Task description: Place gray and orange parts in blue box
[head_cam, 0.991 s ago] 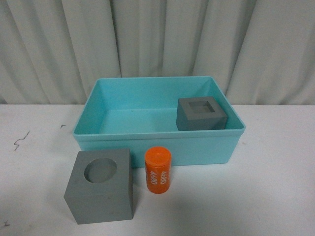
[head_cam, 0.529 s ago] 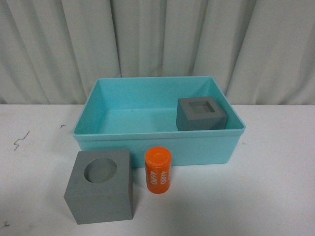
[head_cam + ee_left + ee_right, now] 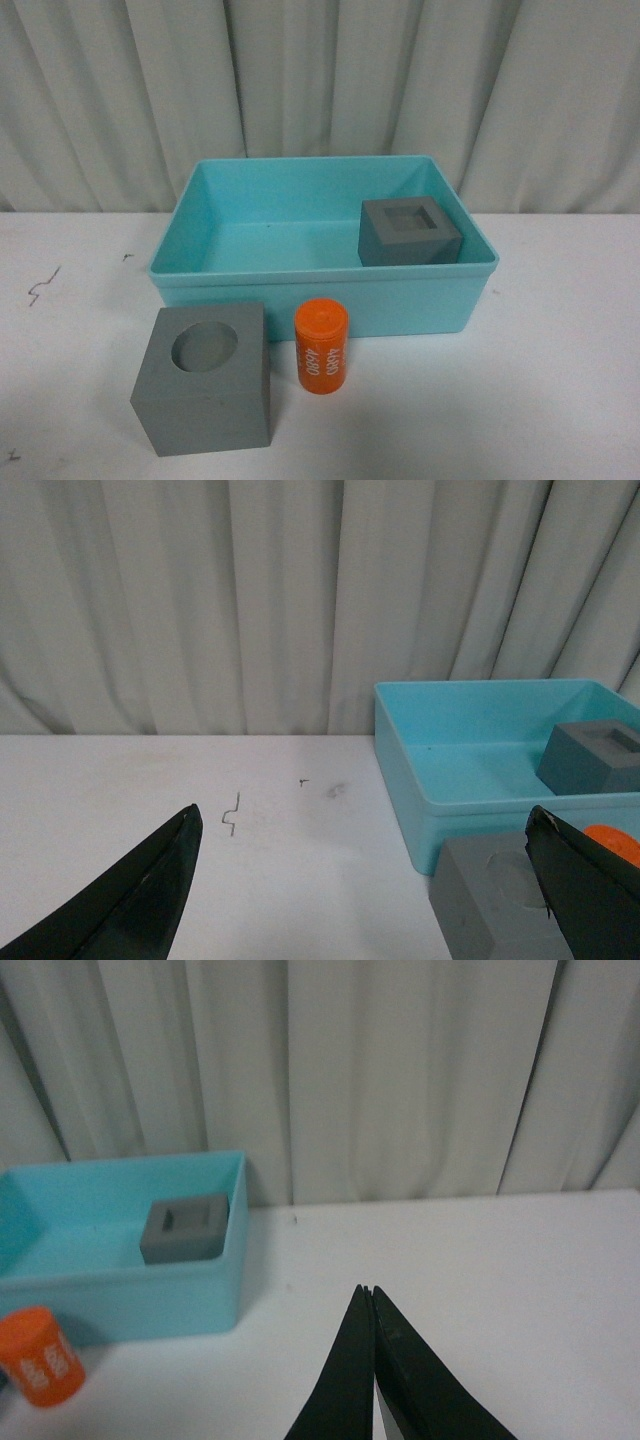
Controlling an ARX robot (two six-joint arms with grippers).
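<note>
The front view looks down on the blue box (image 3: 420, 300), which both low wrist views share from opposite sides.

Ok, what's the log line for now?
square-hole cube in box | round-hole cube, orange can outside | left tool open | right tool shut

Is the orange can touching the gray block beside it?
Apart. The front view shows a strip of white table between the orange can and the gray block.
</note>
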